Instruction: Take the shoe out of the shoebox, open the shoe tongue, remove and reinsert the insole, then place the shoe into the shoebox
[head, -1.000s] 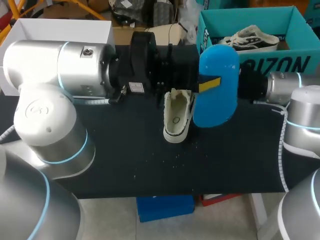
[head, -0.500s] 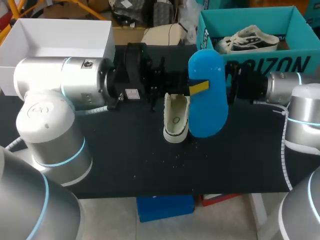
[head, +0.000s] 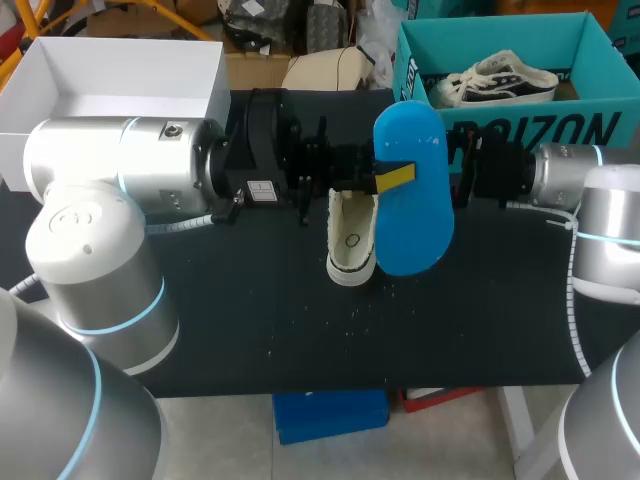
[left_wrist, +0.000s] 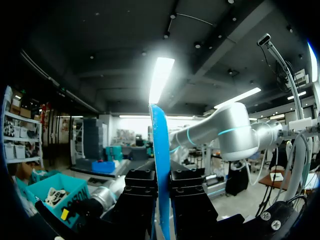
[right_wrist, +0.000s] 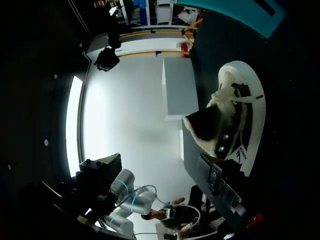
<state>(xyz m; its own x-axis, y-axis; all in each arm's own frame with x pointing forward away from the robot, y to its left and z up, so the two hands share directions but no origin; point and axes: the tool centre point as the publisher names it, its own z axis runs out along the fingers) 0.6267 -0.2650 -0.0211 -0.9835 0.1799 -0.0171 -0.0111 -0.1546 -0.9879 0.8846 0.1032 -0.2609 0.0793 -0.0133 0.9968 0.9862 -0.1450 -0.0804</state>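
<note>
Cream canvas shoe (head: 352, 240) sits out on black tabletop (head: 250, 300); left gripper (head: 393, 178) clamps its removed blue foam insole (head: 412, 225); right gripper (head: 465, 170) open and empty. Reinsertion and boxing likely remain.

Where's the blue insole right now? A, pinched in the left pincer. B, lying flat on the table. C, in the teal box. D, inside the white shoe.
A: the left pincer clamps the blue insole from both sides, outside the shoe.
</note>
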